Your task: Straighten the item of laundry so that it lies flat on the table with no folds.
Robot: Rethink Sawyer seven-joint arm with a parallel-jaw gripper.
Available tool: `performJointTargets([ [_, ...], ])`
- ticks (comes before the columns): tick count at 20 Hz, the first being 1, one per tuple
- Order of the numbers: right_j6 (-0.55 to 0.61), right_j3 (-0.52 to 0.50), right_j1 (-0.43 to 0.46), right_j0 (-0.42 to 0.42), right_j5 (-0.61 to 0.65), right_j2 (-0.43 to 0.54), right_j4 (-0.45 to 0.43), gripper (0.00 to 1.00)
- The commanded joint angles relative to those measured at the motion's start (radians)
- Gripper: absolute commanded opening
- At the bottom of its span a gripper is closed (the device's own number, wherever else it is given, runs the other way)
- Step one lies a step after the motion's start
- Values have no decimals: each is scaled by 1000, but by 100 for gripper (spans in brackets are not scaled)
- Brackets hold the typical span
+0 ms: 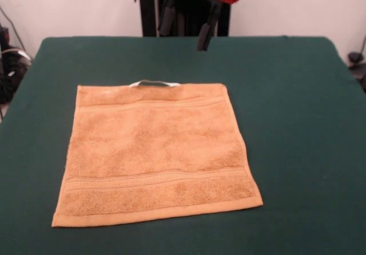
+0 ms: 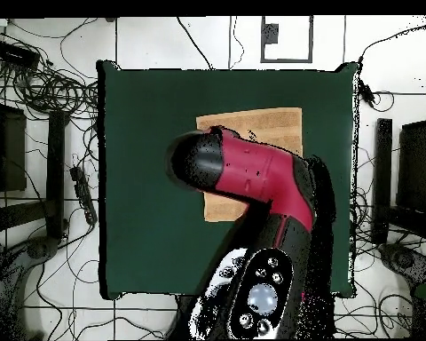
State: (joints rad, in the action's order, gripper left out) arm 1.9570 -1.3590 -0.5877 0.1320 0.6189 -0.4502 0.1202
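The orange-tan towel (image 1: 155, 152) lies spread flat on the green table (image 1: 297, 95), with border bands near its near and far edges. Its small white tag (image 1: 154, 84) sticks out at the far edge. My gripper (image 1: 183, 40) hangs above the towel and clear of it. Its two black fingers (image 1: 205, 33) stand apart with nothing between them. In the overhead view the red arm (image 2: 252, 178) covers the gripper and much of the towel (image 2: 263, 124); only the towel's upper part and a lower-left piece show on the table (image 2: 145, 178).
The black pedestal (image 1: 150, 6) stands behind the table's far edge. Cables and dark equipment (image 2: 39, 89) lie on the floor around the table. Green cloth shows on all sides of the towel.
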Motion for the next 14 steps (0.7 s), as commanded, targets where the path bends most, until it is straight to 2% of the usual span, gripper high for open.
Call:
performJointTargets([
  [1,302,-15,104,127,-48,-75,-46,100],
  [7,323,1,142,156,-31,-137,-6,100],
  [14,306,21,168,153,-57,-160,11,100],
])
